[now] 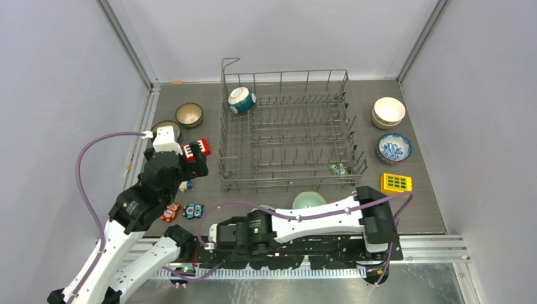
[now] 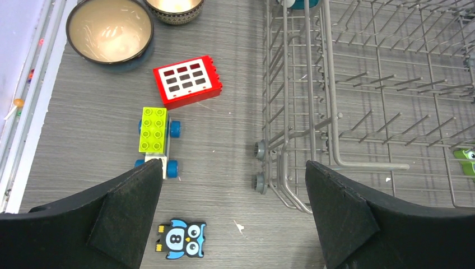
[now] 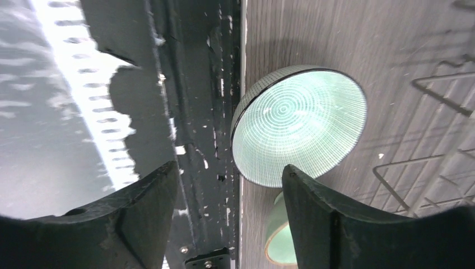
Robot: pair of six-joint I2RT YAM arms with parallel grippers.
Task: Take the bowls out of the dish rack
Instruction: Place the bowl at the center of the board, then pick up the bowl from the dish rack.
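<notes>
The grey wire dish rack stands mid-table with one teal-and-white bowl in its far left corner. On the table lie two brown bowls, stacked cream bowls, a blue-and-white bowl and a mint green bowl at the near edge. A second mint bowl peeks from behind my right finger. My right gripper is open just short of the mint bowl, holding nothing. My left gripper hangs open over bare table beside the rack's left corner.
Toy blocks lie left of the rack: a red one, a lime wheeled one and an owl. A yellow block sits at the right, and a green toy lies inside the rack. The metal front rail runs beside the mint bowl.
</notes>
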